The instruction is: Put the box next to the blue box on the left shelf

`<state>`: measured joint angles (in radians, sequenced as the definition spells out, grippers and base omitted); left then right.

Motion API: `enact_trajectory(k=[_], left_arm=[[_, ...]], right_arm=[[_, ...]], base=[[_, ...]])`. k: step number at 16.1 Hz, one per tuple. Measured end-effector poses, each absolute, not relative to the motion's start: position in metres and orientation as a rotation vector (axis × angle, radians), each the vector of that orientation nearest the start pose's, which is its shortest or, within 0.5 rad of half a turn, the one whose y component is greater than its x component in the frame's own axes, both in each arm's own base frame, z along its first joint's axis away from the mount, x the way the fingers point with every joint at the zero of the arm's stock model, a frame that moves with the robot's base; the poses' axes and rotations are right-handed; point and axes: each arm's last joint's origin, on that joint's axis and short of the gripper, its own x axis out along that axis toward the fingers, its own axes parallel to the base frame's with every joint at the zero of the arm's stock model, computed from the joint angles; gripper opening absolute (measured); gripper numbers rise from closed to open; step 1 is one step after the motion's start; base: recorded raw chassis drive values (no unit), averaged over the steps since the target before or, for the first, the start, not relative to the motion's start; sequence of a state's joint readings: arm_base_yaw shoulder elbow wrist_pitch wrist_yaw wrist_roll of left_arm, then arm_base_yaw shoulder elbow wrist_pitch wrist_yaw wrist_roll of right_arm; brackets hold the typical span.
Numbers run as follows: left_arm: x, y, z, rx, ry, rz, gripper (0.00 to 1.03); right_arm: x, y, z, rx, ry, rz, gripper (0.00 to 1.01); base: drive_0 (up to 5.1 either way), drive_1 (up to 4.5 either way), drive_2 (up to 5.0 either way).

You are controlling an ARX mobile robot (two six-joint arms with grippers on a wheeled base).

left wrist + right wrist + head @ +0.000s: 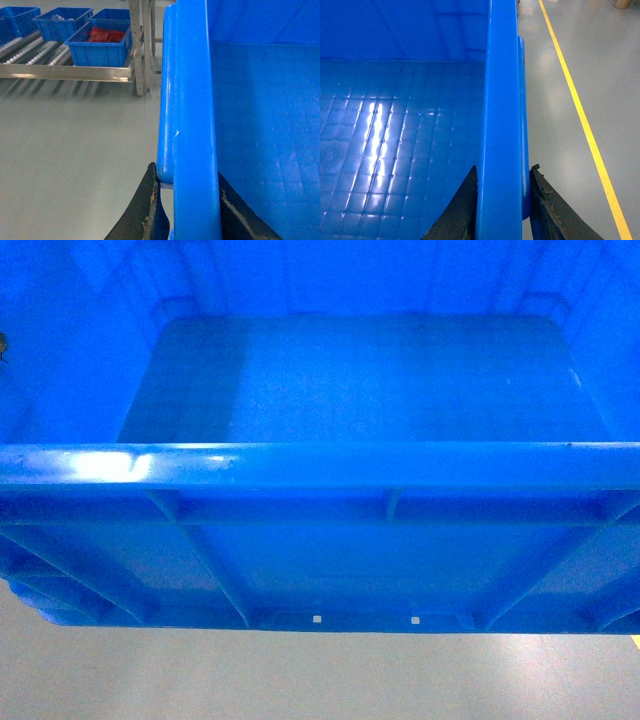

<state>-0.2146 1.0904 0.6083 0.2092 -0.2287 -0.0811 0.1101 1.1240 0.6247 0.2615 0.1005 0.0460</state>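
Filling nearly the whole head view, the box (340, 390) is seen from above its near wall, with the thick flat rim running straight across the picture, the ribbed outer wall below it, and two small notches in the bottom edge. Pale grey floor (300, 680) is visible beneath the box, which appears to be held clear of it.

In the left wrist view, the left gripper (187, 210) is pinched on the box's left rim: one dark finger (145, 210) is pressed against the outer side and the other lies against the inner wall. Beyond, well apart from the held box, the left shelf (65, 72) is seen as a low rack of grey metal rails with rows of small white rollers. Several small blue boxes (100, 47) rest on it; the nearest one holds something red (107, 35), and another behind it holds pale contents that cannot be made out.

In the right wrist view, the right gripper (502, 210) is clamped on the opposite rim in the same way, one finger inside and one outside. A yellow line (580, 115) is painted on the floor beside that edge.
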Motion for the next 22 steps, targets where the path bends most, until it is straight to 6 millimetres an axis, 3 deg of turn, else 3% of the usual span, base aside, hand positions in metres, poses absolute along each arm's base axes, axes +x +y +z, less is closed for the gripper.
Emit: enact_trajectory(k=[22], left_arm=[[0.2313,-0.0436,0.251,-0.021,0.265,0.027,0.18]], right_arm=[[0.2424,0.024,0.2543,0.019,0.236,0.005,0.21]], base=[[0.0,4.05,-4.1]])
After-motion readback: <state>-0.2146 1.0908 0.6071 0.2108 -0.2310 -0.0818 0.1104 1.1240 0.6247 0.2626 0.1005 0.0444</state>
